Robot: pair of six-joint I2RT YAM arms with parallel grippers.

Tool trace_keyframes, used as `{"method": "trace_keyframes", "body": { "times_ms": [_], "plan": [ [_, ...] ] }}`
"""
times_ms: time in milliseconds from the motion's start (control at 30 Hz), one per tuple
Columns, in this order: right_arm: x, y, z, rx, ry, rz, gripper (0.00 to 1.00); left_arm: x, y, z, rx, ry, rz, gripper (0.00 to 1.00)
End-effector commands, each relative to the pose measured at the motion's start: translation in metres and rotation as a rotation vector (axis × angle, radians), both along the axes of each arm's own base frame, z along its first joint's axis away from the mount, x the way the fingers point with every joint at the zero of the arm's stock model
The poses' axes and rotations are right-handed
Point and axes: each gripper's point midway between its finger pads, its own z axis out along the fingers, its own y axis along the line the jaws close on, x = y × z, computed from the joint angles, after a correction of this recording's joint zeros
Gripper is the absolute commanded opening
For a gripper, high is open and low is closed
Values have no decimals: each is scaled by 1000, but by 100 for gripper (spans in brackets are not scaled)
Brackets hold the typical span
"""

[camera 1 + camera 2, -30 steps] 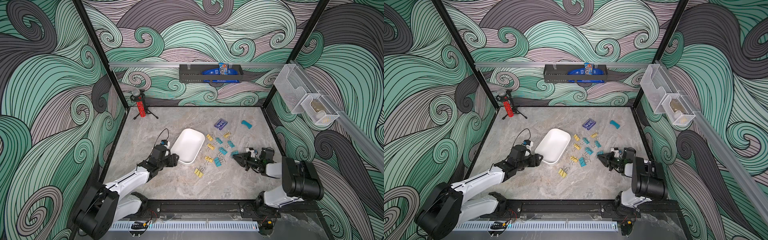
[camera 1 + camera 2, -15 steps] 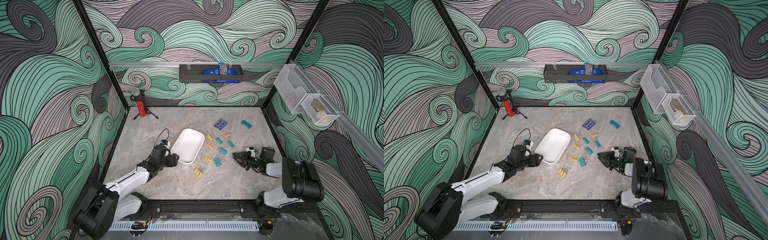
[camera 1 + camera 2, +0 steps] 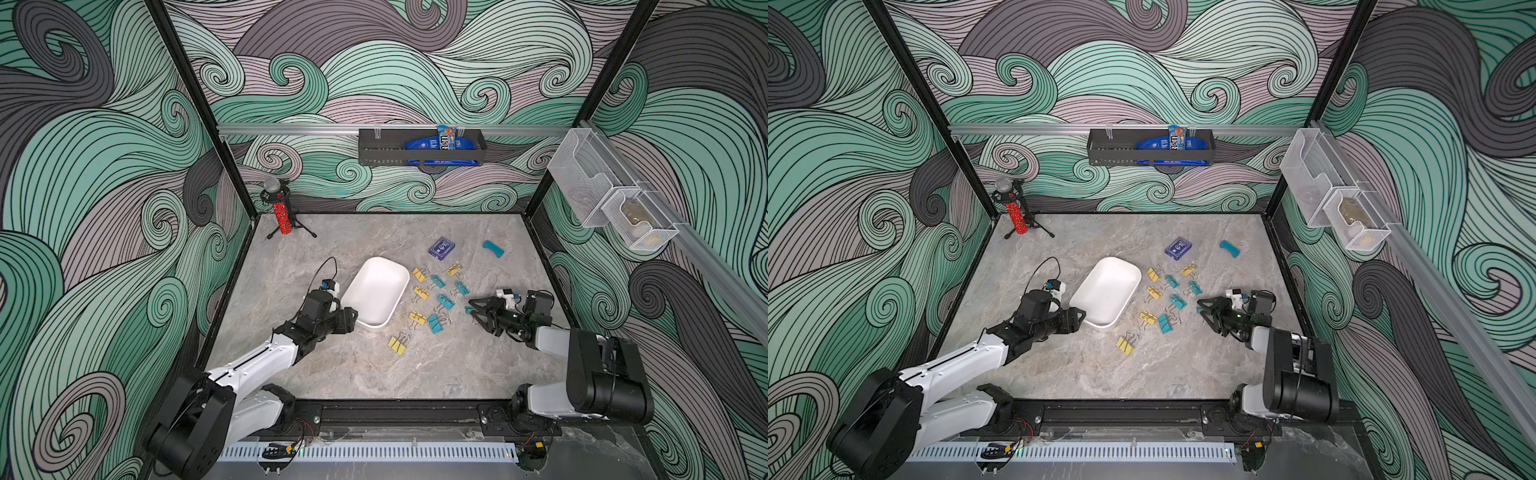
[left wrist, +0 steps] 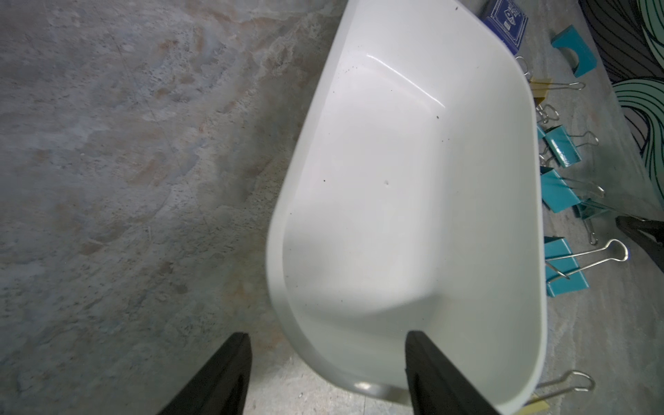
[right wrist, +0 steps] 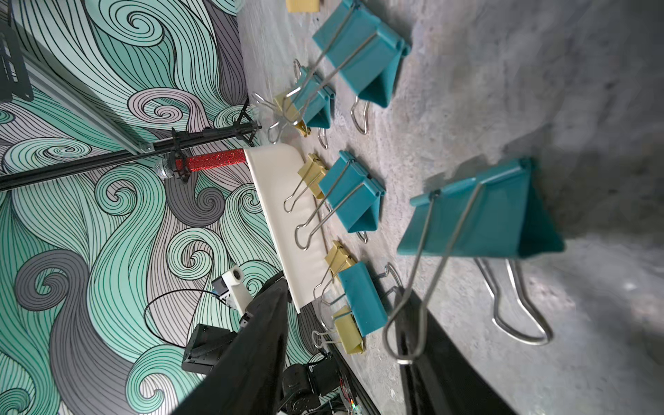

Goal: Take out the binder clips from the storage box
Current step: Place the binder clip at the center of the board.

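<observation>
The white storage box (image 3: pixel 374 291) lies empty left of centre, also in the other top view (image 3: pixel 1104 291). My left gripper (image 3: pixel 353 319) is open astride its near corner (image 4: pixel 359 386): one finger is over the inside, and the outer finger (image 4: pixel 233 373) stands clear of the rim. Several teal and yellow binder clips (image 3: pixel 445 301) lie scattered on the table right of the box. My right gripper (image 3: pixel 473 311) is open and low over the table. A teal clip (image 5: pixel 481 215) stands just past its tips, the wire loop (image 5: pixel 402 345) lying across the right-hand finger's tip.
A dark-blue card box (image 3: pixel 442 248) and a curved teal piece (image 3: pixel 493 248) lie behind the clips. A red microphone on a tripod (image 3: pixel 282 216) stands at the back left. A black shelf (image 3: pixel 419 147) hangs on the back wall and mesh baskets (image 3: pixel 611 203) on the right wall.
My right jaws have opened and let go of the teal clip, which now rests on the table. The left arm and the box have not moved.
</observation>
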Motion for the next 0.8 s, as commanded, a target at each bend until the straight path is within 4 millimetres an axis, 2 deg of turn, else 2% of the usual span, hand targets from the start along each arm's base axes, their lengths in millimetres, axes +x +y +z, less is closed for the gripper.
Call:
{"method": "trace_keyframes", "body": {
  "times_ms": [0, 67, 233, 400, 767],
  "plan": [
    [-2, -4, 0, -28, 6, -8, 55, 2, 0, 9, 9, -19, -4, 72],
    [-3, -4, 1, -33, 7, -12, 61, 1, 1, 8, 9, -20, 0, 73],
    [-6, -6, 1, -55, 10, -24, 66, 0, 3, 10, 10, -22, 11, 74],
    [-7, -10, -3, -94, 10, -37, 78, 0, 6, 15, 3, -38, 26, 76],
    [-4, -21, 13, -150, -37, -76, 86, -4, 19, 29, 4, -100, 79, 77]
  ]
}}
